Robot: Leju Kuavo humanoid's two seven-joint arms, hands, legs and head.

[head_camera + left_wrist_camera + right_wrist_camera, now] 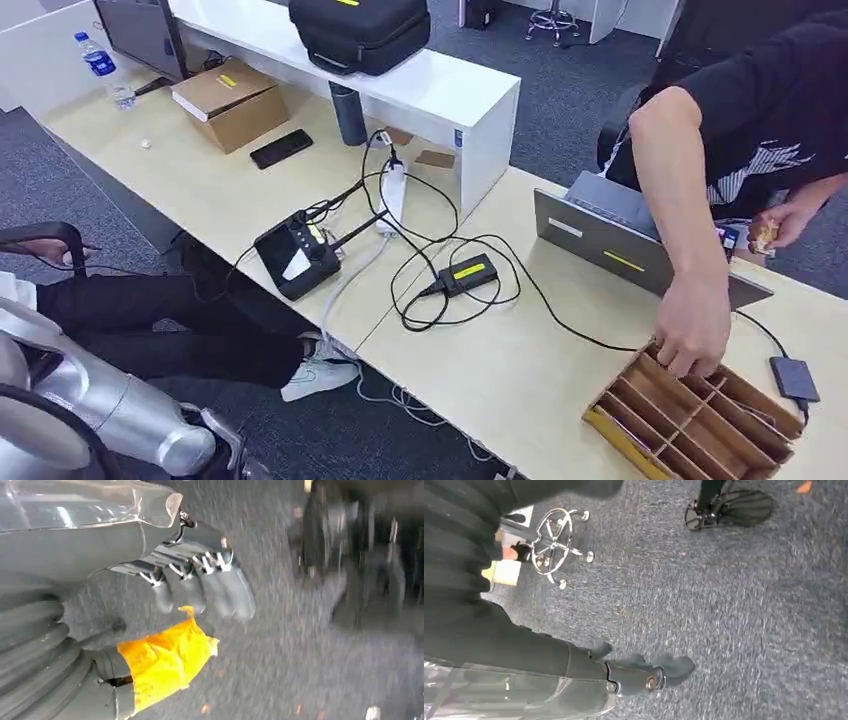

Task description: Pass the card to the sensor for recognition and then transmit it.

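Robot's arms hang low, off the desk (pixel 250 200). Left hand (pixel 200 587) hangs over grey carpet, fingers apart, empty; thumb wrapped in yellow tape (pixel 162 662). Right hand (pixel 649 672) also over the carpet, fingers loosely apart with nothing between them, as far as I can tell. No card in either hand. A person's hand (pixel 692 335) reaches into the wooden slotted tray (pixel 700 420) at the desk's near right end; cards probably sit in those slots, though I cannot make one out. Black reader (pixel 298 255), likely the sensor, lies by the tray at the desk's right end. A card should be light, thin, stiff and slick: likely best pinched by an exposed edge between thumb and fingers, flat faces kept clear for the reader.
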